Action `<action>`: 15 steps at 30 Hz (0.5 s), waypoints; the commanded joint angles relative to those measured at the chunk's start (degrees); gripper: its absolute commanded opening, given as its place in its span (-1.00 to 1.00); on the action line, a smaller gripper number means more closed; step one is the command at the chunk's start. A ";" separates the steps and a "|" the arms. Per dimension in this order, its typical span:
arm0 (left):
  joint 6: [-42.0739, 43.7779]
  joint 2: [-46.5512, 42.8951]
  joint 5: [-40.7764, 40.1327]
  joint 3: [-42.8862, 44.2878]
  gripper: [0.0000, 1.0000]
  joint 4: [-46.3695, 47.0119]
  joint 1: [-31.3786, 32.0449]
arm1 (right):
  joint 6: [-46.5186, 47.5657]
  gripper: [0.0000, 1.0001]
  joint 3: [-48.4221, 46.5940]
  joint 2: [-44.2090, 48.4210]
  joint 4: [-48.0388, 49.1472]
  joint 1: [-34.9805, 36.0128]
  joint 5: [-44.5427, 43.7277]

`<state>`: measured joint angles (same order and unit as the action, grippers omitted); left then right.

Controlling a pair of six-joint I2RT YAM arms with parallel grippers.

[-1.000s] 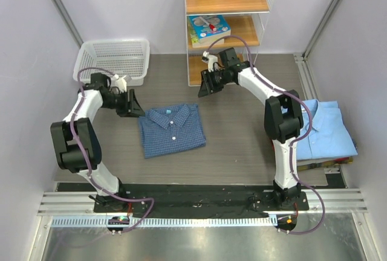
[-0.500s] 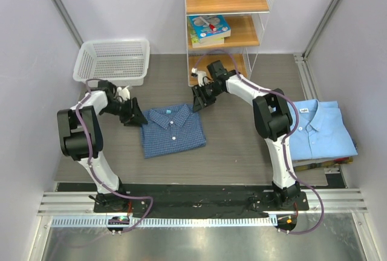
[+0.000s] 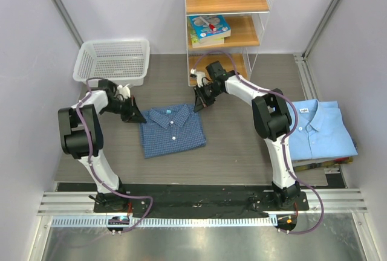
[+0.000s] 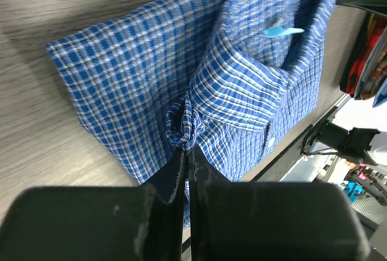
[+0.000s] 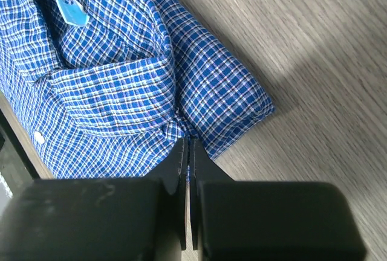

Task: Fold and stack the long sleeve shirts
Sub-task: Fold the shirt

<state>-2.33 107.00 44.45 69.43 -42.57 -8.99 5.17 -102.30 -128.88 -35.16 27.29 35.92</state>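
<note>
Checked shirt (image 3: 172,131) lies folded left of centre, collar toward the top. The left gripper (image 3: 138,118) is clenched on cloth at its upper-left corner, the right gripper (image 3: 198,105) likewise at its upper-right. The light blue shirt (image 3: 320,129) lies folded at the right edge.

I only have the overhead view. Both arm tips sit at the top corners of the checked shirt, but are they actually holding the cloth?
Observer: The left one is. Its wrist camera shows the left gripper shut on a small bunched pinch of the dark blue checked shirt, right beside the collar.
Visitor: And the other arm?
Observer: Its wrist camera shows the right gripper shut on the shirt's folded edge, just under the collar's outer edge.
</note>
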 commanded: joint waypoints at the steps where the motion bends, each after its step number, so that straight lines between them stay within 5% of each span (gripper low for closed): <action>1: 3.98 -5.39 2.84 2.47 -1.00 1.00 0.03 | -0.51 -0.98 -0.62 4.51 1.06 0.13 -0.15; 7: 8.56 -10.85 -4.09 -1.31 -1.00 6.78 -0.06 | -2.18 -0.98 1.40 7.33 5.44 -1.53 -5.07; 15: 9.53 -0.05 -10.60 0.00 -0.97 11.98 -0.23 | -3.94 -0.98 -0.71 -0.49 8.17 -1.10 -5.51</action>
<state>5.15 101.60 39.18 68.36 -35.18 -8.88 2.24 -101.47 -127.07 -30.04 26.46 33.17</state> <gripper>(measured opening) 0.007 0.025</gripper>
